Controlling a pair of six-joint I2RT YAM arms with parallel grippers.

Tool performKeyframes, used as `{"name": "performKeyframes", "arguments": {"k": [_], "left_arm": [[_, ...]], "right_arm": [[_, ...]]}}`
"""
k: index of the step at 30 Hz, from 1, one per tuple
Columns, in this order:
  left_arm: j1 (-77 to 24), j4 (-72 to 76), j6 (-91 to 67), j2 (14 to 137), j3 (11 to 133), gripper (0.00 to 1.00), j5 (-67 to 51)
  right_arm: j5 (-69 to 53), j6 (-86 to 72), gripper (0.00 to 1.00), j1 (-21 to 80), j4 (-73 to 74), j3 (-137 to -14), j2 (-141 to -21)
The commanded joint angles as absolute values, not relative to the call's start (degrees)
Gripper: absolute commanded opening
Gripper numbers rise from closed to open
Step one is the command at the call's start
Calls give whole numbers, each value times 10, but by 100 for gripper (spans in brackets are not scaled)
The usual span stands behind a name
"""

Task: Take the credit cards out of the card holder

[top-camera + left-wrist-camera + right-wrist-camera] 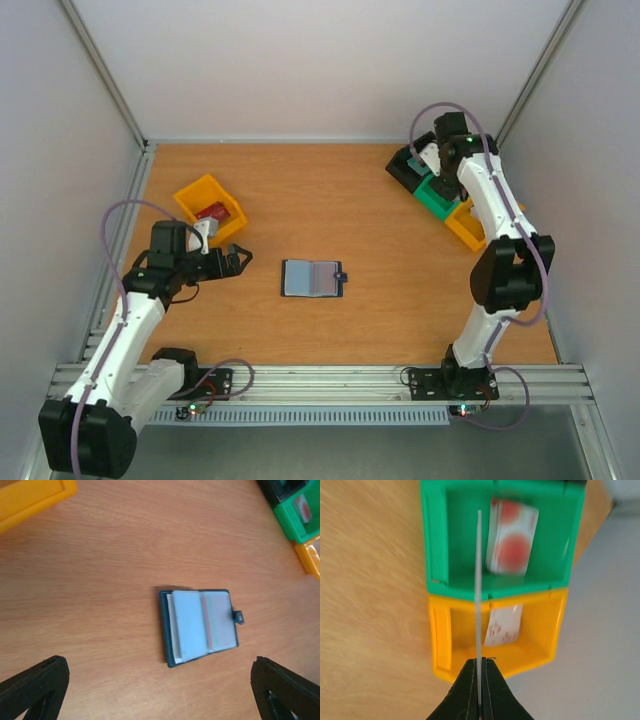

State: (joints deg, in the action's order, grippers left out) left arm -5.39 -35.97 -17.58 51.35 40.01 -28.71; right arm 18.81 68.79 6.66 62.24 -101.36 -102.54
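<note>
The card holder lies open on the wooden table, navy outside, pale grey-blue pockets inside, tab to the right. In the left wrist view the card holder lies just beyond my left gripper, whose black fingers stand wide apart with nothing between them. From above, the left gripper is a short way left of the holder. My right gripper is shut on a credit card seen edge-on as a thin pale line, above the green bin and yellow bin. From above, the right gripper is at the far right.
A card with red circles lies in the green bin, a white and red card in the yellow one. A black bin adjoins them. Another yellow bin at the left holds a red card. White walls surround the table.
</note>
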Motion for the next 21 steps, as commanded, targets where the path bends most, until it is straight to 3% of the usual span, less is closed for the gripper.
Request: {"name": "performKeyframes", "arguments": {"k": [1, 5, 15, 21], "left_arm": [[-52, -264, -171, 485, 362, 99, -232], [-52, -225, -164, 468, 329, 100, -229], [-52, -185, -155, 442, 297, 99, -220], [-52, -164, -148, 447, 287, 99, -207]], "right_arm": [[212, 596, 1, 34, 735, -1061, -1039], [125, 602, 1, 34, 716, -1050, -1010], [309, 630, 1, -35, 639, -970, -1037], [312, 688, 1, -58, 541, -935, -1077]]}}
